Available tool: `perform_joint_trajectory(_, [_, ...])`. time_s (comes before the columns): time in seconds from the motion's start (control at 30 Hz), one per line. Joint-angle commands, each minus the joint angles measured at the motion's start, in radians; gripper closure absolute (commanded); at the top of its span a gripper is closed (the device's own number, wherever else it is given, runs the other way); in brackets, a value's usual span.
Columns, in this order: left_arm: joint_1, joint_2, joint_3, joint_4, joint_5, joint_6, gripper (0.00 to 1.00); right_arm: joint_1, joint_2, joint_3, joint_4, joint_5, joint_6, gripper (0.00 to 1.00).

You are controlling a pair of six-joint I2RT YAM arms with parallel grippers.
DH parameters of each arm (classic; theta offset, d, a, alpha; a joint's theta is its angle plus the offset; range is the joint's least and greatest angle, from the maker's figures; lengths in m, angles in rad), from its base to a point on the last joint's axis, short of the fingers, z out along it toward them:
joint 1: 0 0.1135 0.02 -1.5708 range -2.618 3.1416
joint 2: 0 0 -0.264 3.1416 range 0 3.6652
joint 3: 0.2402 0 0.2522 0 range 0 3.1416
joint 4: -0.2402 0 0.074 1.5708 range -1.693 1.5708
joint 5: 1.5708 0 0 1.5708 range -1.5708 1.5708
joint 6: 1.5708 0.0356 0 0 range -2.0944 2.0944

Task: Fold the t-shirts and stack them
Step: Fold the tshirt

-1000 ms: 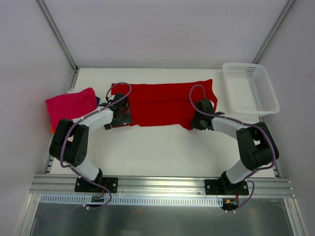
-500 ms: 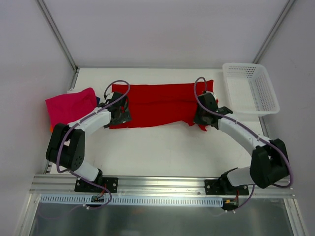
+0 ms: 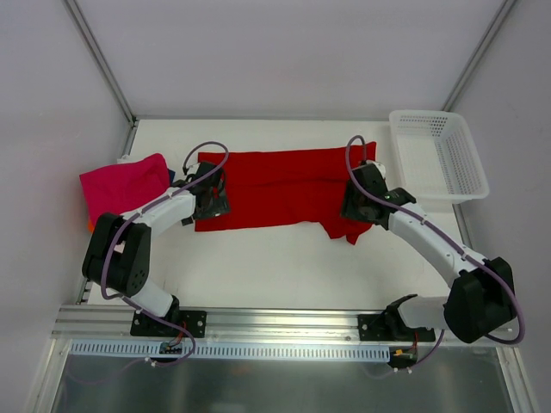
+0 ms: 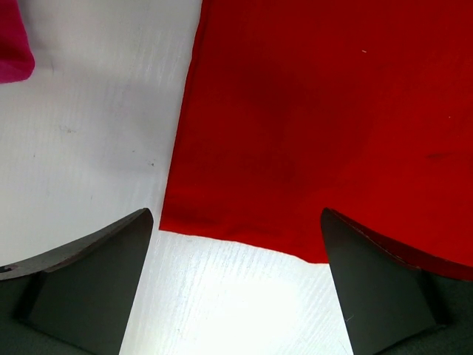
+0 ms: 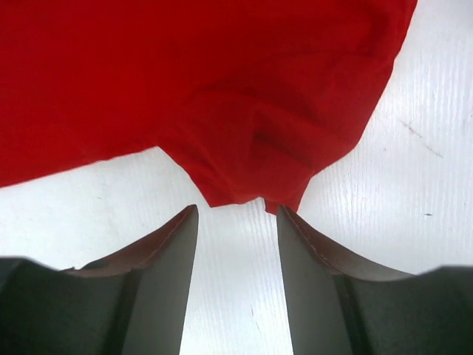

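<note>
One bright red t-shirt (image 3: 275, 185) (image 4: 310, 111) (image 5: 185, 74) lies as a long, smooth band across the far middle of the white table (image 3: 284, 258). Its near hem runs straight at my left claw (image 3: 211, 196) (image 4: 236, 222) and bunches into a creased, pointed lobe at my right claw (image 3: 355, 206) (image 5: 236, 214). Both claws are released, gripping nothing. The left fingers are spread wide either side of the shirt's near left corner, and the right fingers are parted just short of the lobe. A folded magenta-pink shirt (image 3: 125, 185) (image 4: 11, 44) sits far left, a white mesh basket (image 3: 469, 172) far right. Half a second ago my right arm was less extended and the lobe stuck out less.
</note>
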Motion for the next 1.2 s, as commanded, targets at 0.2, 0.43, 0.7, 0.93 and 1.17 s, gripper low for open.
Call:
perform_joint_trajectory(0.2, [-0.005, 0.003, -0.013, -0.054, -0.040, -0.006, 0.04, 0.020, -0.017, -0.090, -0.023, 0.081, 0.033, 0.48])
perform_joint_trajectory(0.43, [-0.002, 0.067, -0.024, -0.066, -0.075, -0.049, 0.11, 0.020, 0.003, -0.105, -0.011, 0.088, 0.050, 0.48])
perform_joint_trajectory(0.7, [0.016, 0.110, -0.025, -0.052, -0.017, -0.061, 0.40, 0.018, -0.003, -0.122, 0.010, 0.082, 0.052, 0.48])
perform_joint_trajectory(0.93, [0.022, 0.132, -0.021, -0.055, -0.003, -0.055, 0.70, 0.018, 0.041, -0.101, -0.029, 0.155, 0.073, 0.44])
perform_joint_trajectory(1.17, [0.028, 0.118, -0.027, -0.054, -0.003, -0.043, 0.71, -0.007, 0.204, -0.061, -0.013, 0.178, 0.108, 0.38])
